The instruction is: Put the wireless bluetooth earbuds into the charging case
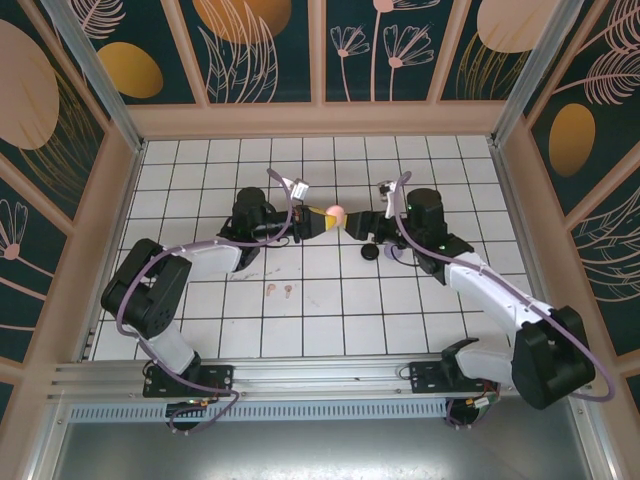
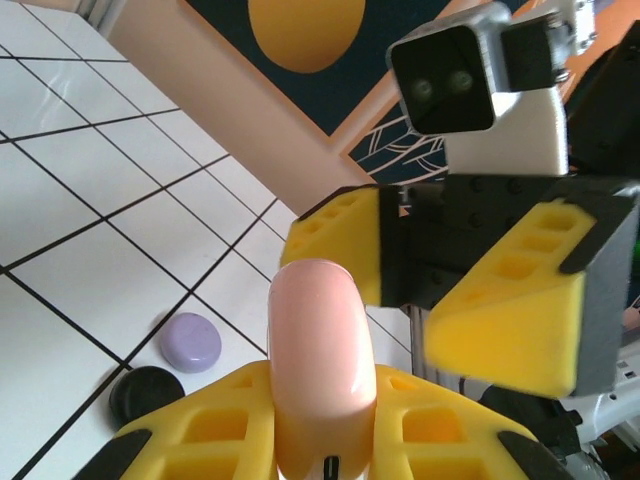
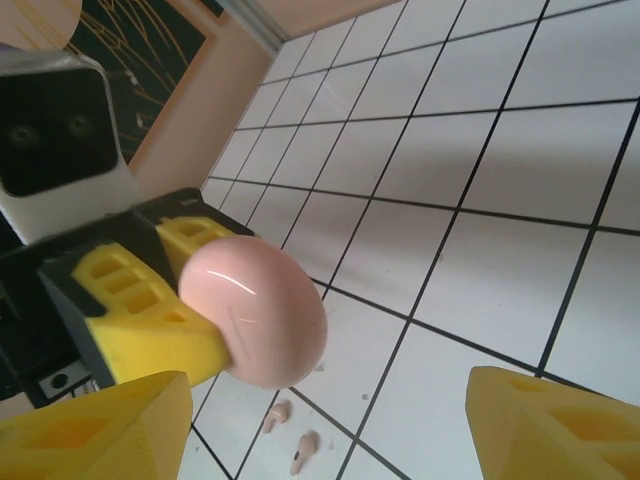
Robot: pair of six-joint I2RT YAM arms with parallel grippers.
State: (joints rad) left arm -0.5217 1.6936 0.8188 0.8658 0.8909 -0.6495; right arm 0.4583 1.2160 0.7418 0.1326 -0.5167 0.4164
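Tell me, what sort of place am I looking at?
Probably a robot test booth: a white tiled table boxed in by leaf-patterned wall panels, with a left arm and right arm bolted to a metal rail at its near edge.

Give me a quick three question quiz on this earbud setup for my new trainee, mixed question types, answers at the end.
1. Which gripper holds the pink case?
2. True or false: the pink earbuds already sit inside that case.
3. The right gripper is: A shut, B open, C shut on an earbud.
Key: 1 the left gripper. 2 False; both lie on the tiled table. 3 B.
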